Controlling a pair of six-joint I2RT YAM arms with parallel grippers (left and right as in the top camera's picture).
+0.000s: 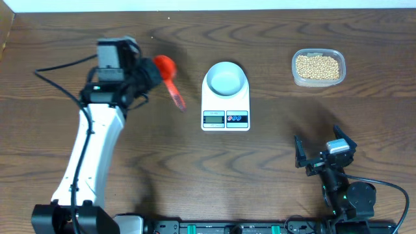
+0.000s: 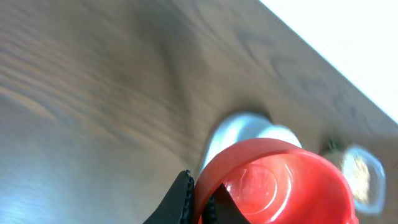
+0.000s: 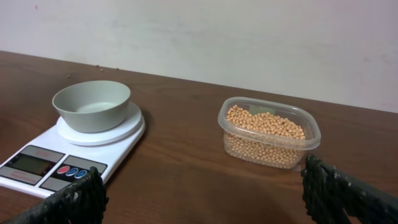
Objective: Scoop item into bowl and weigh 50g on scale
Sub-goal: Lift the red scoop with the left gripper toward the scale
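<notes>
The tan beans (image 1: 318, 66) fill a clear plastic tub (image 1: 296, 73) at the back right; they also show in the right wrist view (image 3: 266, 127). The white bowl (image 1: 225, 78) sits empty on the white scale (image 1: 225, 110), seen too in the right wrist view as bowl (image 3: 92, 104) on scale (image 3: 112, 149). My left gripper (image 1: 149, 73) is shut on the rim of a red scoop (image 1: 166, 65), left of the scale; in the left wrist view its jaws (image 2: 200, 198) pinch the scoop's cup (image 2: 280, 180), which is empty. My right gripper (image 1: 323, 156) is open and empty near the front right, its fingers (image 3: 211, 199) wide apart.
The scoop's orange-red handle (image 1: 177, 97) points toward the front. In the left wrist view the bowl (image 2: 245, 127) and the tub (image 2: 359, 171) are blurred beyond the scoop. A pale wall (image 3: 249, 37) runs behind the table's far edge.
</notes>
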